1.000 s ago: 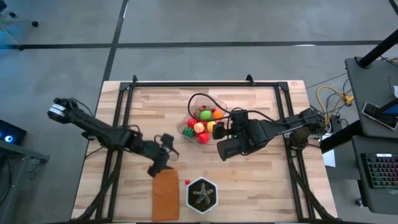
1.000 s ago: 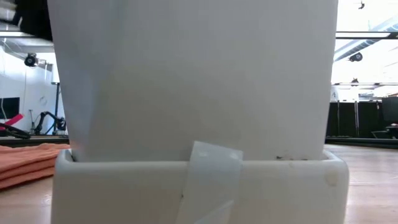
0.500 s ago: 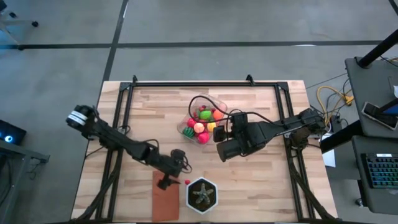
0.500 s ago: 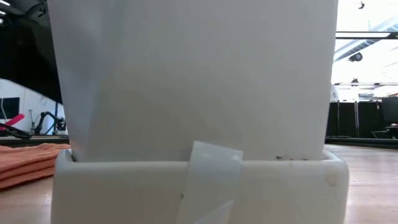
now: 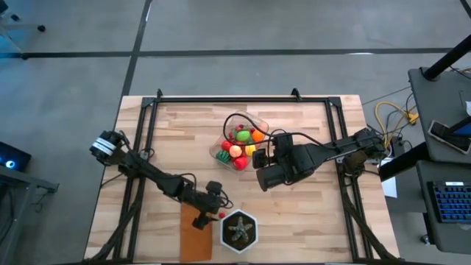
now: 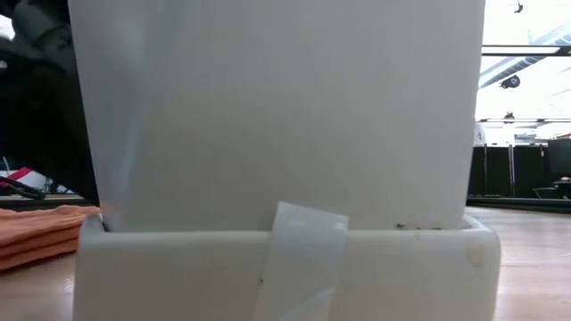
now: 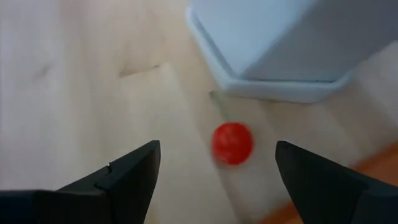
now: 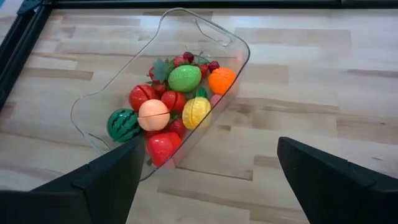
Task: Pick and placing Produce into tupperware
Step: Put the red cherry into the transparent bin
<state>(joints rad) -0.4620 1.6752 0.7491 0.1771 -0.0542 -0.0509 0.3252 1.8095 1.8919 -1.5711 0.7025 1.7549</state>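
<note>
While the right gripper (image 5: 259,171) waits spread beside the tupperware (image 8: 99,99) of produce, the left gripper (image 7: 217,171), jaws spread and empty, hangs over a stray red ball (image 7: 232,143) just beside the pot (image 5: 239,230), so the left arm is nearer.

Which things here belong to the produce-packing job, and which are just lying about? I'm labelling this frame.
Job:
- tupperware, holding most of the produce
- loose red ball, ahead of the open left gripper
- right gripper, open, beside the tupperware

Lying about:
- potted plant
- orange cloth
</note>
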